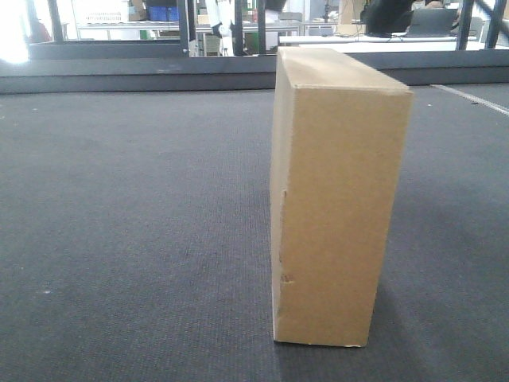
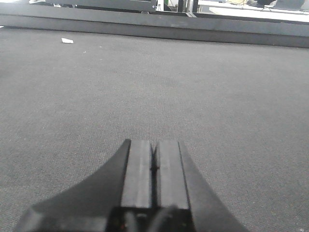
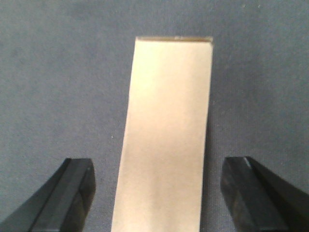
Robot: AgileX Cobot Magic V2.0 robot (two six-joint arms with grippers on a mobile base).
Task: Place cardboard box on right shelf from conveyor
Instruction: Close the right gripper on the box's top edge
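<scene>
The tan cardboard box (image 1: 334,199) stands upright on its narrow side on the dark grey conveyor (image 1: 135,231), with small dents along its left front edge. Seen from above in the right wrist view, the cardboard box (image 3: 166,135) shows its narrow top face between the fingers of my right gripper (image 3: 158,181), which is open; there is a gap on each side and no contact. My left gripper (image 2: 154,162) is shut with nothing in it, low over bare conveyor (image 2: 145,82), and the box does not show in that view. The right shelf is out of view.
A dark raised rail (image 1: 135,76) runs along the belt's far edge. Behind it are tables, upright posts and blue bins (image 1: 163,13). A small white scrap (image 2: 67,40) lies on the belt at the far left in the left wrist view.
</scene>
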